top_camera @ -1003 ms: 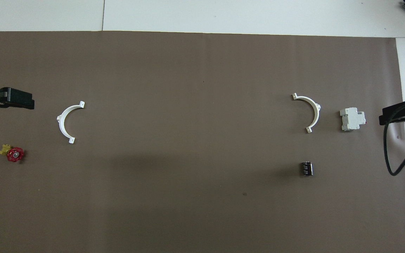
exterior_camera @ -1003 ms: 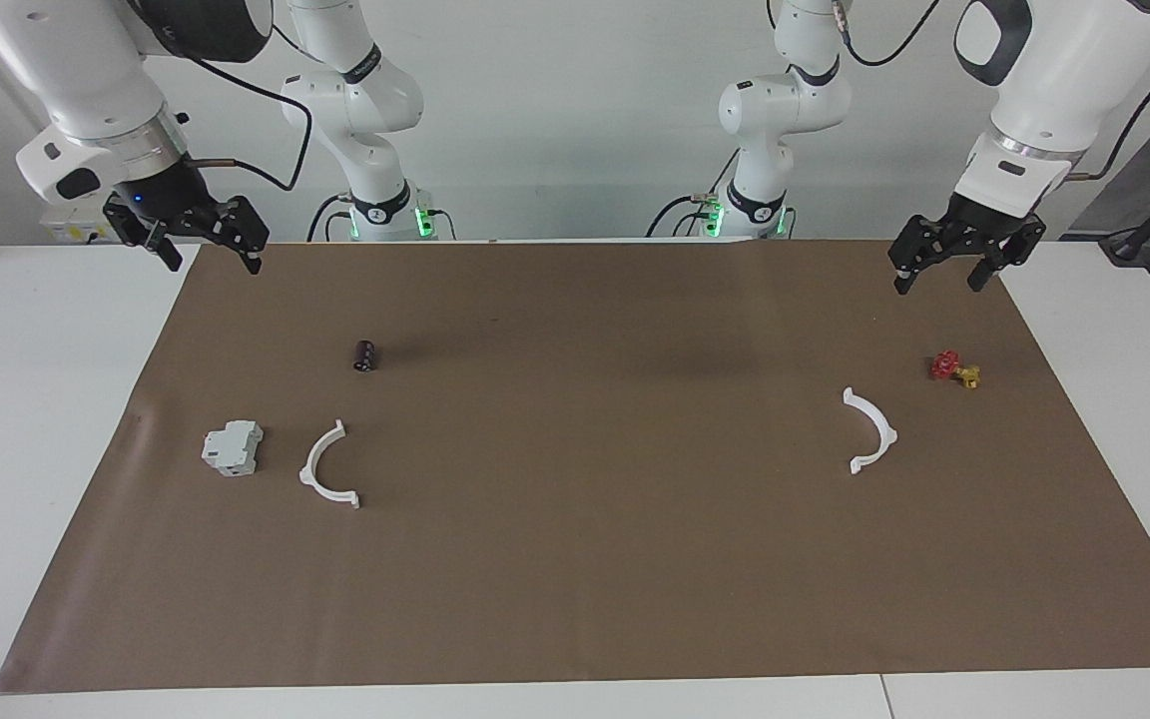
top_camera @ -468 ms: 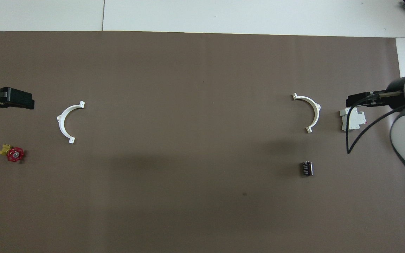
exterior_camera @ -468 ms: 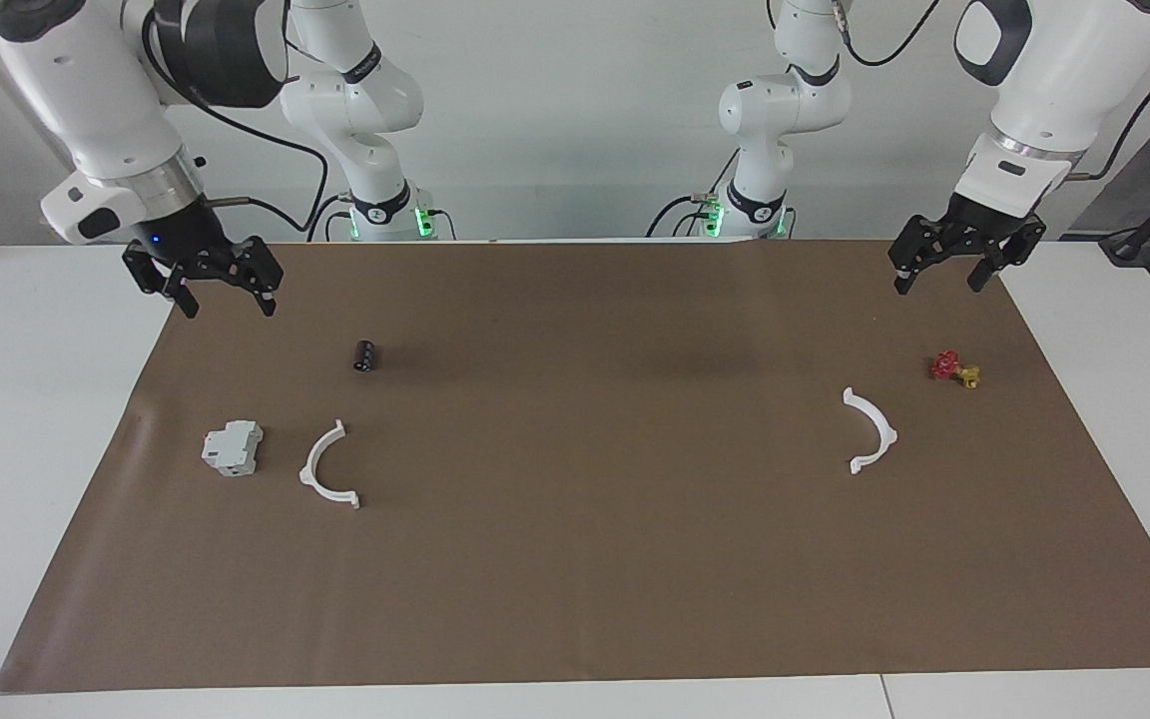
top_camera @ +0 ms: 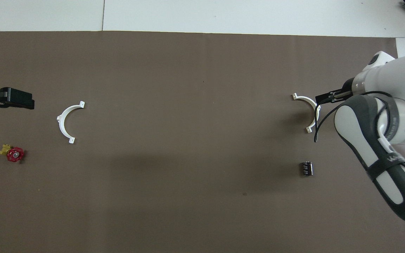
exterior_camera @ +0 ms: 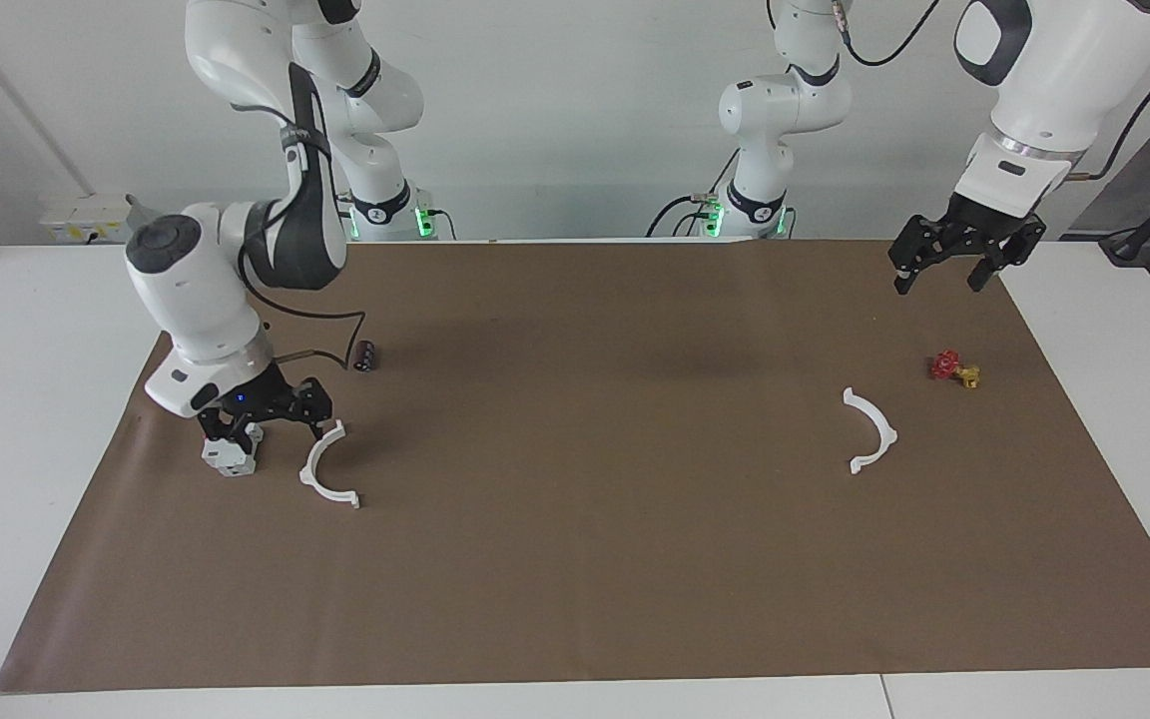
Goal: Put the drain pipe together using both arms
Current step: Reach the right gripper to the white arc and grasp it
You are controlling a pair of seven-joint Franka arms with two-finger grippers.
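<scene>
The right gripper (exterior_camera: pixel 264 423) is held open low over the grey-white block (exterior_camera: pixel 228 456), just beside one white half-ring (exterior_camera: pixel 323 471). The left gripper (exterior_camera: pixel 964 262) is held open and raised at its own end, where the second half-ring (exterior_camera: pixel 872 431) lies near the red-and-yellow valve (exterior_camera: pixel 953 368), well apart from the first.

right claw (exterior_camera: pixel 268 427) lowered near the table, spread wide, left claw (exterior_camera: pixel 939 279) raised, spread, waiting
</scene>
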